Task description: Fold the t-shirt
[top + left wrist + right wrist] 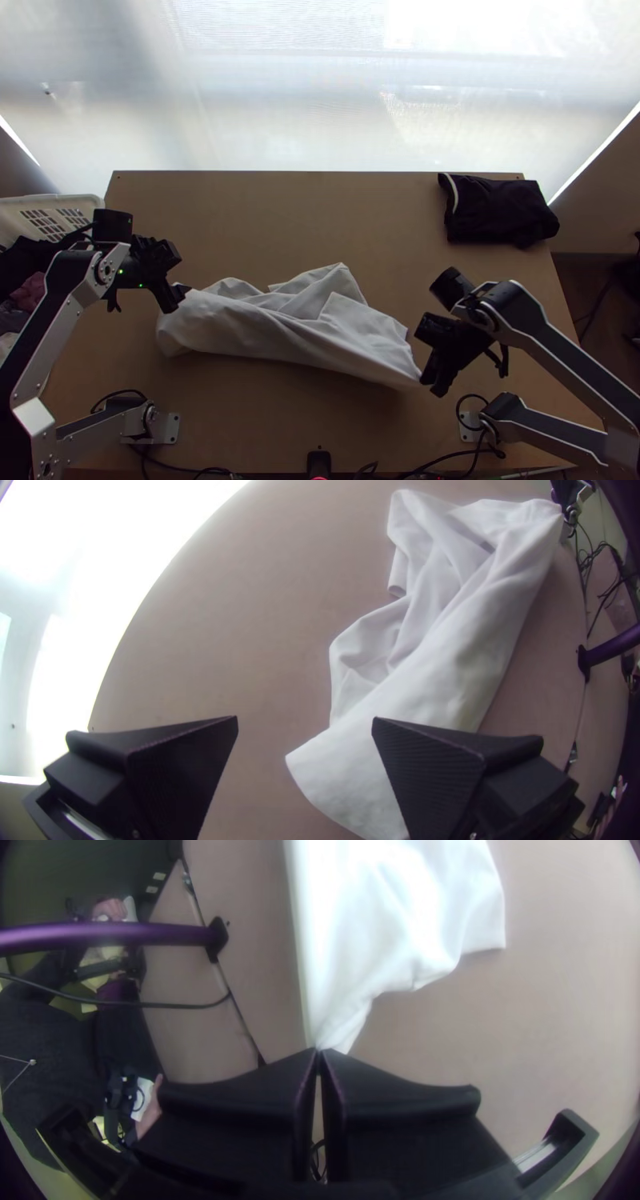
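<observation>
Lying between your two grippers: the white t-shirt [280,324], on the near half of the table [264,216], bunched into a long uneven strip running from the left side to right of the middle.
Near side of the shirt: one fairly smooth edge, slanting toward you as it goes right.
Far side of the shirt: loose, overlapping layers, with creases and a raised fold near the middle.
Left gripper [176,294]: over the shirt's left end. In the left wrist view, your left gripper [305,723] has its two wide black fingers spread well apart, with white cloth behind and beside one of them. You cannot tell whether they touch it.
Right gripper [430,384]: at the shirt's right end, on the side nearest you. In the right wrist view, your right gripper [319,1052] has its fingertips together, clamped on a narrow, pointed corner of the shirt.
Far right corner of the table: a black cloth [496,210], folded into a rough rectangle, a white stripe along its left side.
Left edge of the table: a white basket [48,199] holding dark and reddish clothes [28,294].
Near edge of the table: black cables [448,458].
</observation>
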Robot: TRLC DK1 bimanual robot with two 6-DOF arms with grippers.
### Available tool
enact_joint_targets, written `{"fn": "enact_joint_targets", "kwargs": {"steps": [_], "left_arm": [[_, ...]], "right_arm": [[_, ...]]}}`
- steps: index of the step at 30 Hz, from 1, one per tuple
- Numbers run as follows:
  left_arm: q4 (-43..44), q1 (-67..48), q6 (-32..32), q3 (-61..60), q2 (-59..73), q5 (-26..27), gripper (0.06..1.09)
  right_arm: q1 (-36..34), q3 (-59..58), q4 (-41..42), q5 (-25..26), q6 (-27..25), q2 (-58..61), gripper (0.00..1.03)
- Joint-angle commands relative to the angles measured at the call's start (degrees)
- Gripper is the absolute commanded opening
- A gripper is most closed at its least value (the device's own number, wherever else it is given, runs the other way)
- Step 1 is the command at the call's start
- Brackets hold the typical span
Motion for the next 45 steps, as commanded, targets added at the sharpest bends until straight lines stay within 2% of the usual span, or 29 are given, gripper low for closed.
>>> {"fn": "enact_joint_targets", "kwargs": {"steps": [1, 6, 12, 20, 23, 24, 26, 28, 30, 35, 36, 37, 41, 45], "left_arm": [[2.38, 0.12, 0.85, 1.85, 4.89, 0.21, 1.03], [1.68, -2.95, 1.91, -1.58, 4.28, 0.30, 1.03], [-8.26, -6.64, 4.81, -2.54, 2.52, 0.65, 1.01], [-9.66, -4.45, 11.31, -8.87, -0.47, -0.66, 0.99], [-8.70, -4.01, 12.37, -11.33, -1.52, -0.84, 0.80], [-7.82, -3.74, 12.19, -11.77, -1.87, -0.84, 0.70], [-6.41, -3.13, 12.02, -12.30, -2.31, -0.75, 0.41], [-6.50, -2.60, 11.58, -12.21, -2.22, -0.75, 0.39], [-6.94, -2.07, 10.08, -11.51, -2.40, -0.75, 0.32], [-10.80, 0.65, 8.94, -5.53, -4.16, -0.66, 0.29], [-11.68, 1.18, 7.89, -2.90, -4.69, -0.31, 0.23], [-11.77, 1.71, 5.78, 0.00, -5.21, -0.05, 0.09], [-13.71, 4.87, 3.49, 10.11, -6.27, 0.74, 0.10], [-13.09, 7.07, -4.77, 20.13, -7.76, 5.05, 0.10]], "right_arm": [[3.01, -6.39, 2.22, 4.81, -1.41, 2.78, 0.03], [2.57, -2.78, 3.98, 4.99, 0.35, 3.92, 0.03], [1.43, -1.38, 4.59, 5.07, 0.70, 4.98, 0.03], [1.34, 0.12, 4.86, 5.07, 1.76, 5.24, 0.03], [1.08, 1.00, 4.86, 5.07, 1.85, 5.33, 0.03], [0.99, 1.17, 4.86, 5.07, 1.85, 5.33, 0.03], [0.99, 1.17, 4.86, 5.07, 2.02, 5.42, 0.03], [0.99, 1.09, 4.86, 5.07, 2.11, 5.42, 0.03], [0.99, 1.09, 4.86, 5.07, 2.20, 5.42, 0.03], [-0.07, 3.46, 4.86, 5.07, 2.55, 5.68, 0.03], [-0.77, 4.25, 4.95, 5.07, 2.55, 5.68, 0.03], [-1.65, 5.13, 5.03, 4.99, 2.64, 5.68, 0.03], [-4.37, 9.17, 5.74, 4.99, 3.34, 5.50, 0.03], [-8.94, 15.32, 8.46, 4.99, 6.50, 4.45, 0.03]]}}
